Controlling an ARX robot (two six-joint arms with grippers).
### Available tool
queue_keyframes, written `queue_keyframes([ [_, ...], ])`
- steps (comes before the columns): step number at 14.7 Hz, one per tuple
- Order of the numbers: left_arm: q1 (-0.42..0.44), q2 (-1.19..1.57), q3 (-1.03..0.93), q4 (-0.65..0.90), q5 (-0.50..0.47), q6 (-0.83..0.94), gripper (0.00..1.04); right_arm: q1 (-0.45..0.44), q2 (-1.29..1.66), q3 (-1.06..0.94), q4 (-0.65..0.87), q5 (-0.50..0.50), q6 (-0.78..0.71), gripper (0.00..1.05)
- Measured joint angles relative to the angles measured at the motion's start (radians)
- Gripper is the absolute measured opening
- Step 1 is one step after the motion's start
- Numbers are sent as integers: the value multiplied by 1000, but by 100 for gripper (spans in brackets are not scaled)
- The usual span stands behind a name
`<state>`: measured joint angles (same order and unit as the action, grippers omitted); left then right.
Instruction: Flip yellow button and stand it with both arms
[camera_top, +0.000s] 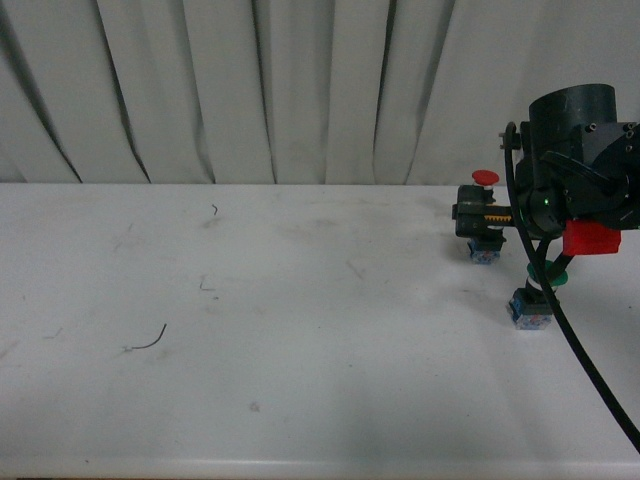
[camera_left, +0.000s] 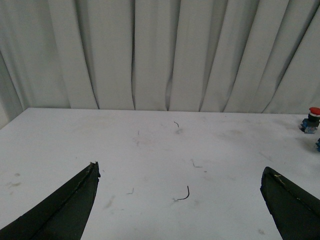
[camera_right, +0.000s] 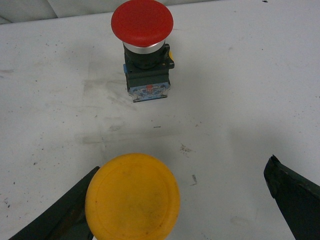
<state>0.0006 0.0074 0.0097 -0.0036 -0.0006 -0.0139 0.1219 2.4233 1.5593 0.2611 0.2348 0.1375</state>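
Observation:
The yellow button (camera_right: 132, 196) shows its round yellow cap to the right wrist camera, with its base hidden under the cap. It sits between the open jaws of my right gripper (camera_right: 184, 167), close against one finger (camera_right: 65, 215) and far from the other (camera_right: 292, 195). In the front view my right gripper (camera_top: 480, 218) hangs low at the table's right and covers the cap; only a blue base (camera_top: 485, 252) shows beneath it. My left gripper (camera_left: 181, 170) is open and empty above bare table and is out of the front view.
A red-capped button (camera_right: 142, 22) stands upright just beyond the yellow one; it also shows in the front view (camera_top: 485, 178) and the left wrist view (camera_left: 313, 111). A green-capped button (camera_top: 545, 277) on a blue base stands nearer the front right. A white curtain (camera_top: 300, 90) backs the table.

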Motion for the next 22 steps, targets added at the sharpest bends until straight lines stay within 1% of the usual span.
queue_keyframes([
  [1, 0, 0, 0, 0, 0, 0, 98, 0, 0, 0, 1, 0, 0, 97],
  [6, 0, 0, 0, 0, 0, 0, 98, -5, -1, 1, 28, -19, 0, 98],
  [8, 0, 0, 0, 0, 0, 0, 98, -5, -9, 0, 32, -56, 13, 98],
  [12, 0, 0, 0, 0, 0, 0, 98, -3, -117, -43, 108, -109, 22, 98],
  [15, 0, 0, 0, 0, 0, 0, 98, 2, -320, -229, 254, -187, 35, 98],
  [17, 0, 0, 0, 0, 0, 0, 98, -13, -573, -426, 373, -271, 73, 98],
  [19, 0, 0, 0, 0, 0, 0, 98, -52, -857, -598, 382, -363, 127, 98],
  [20, 0, 0, 0, 0, 0, 0, 98, -55, -1014, -671, 267, -311, 104, 92],
  [21, 0, 0, 0, 0, 0, 0, 98, -49, -1181, -778, 162, -202, 15, 79],
  [22, 0, 0, 0, 0, 0, 0, 98, -49, -1370, -919, 78, -164, -63, 64],
])
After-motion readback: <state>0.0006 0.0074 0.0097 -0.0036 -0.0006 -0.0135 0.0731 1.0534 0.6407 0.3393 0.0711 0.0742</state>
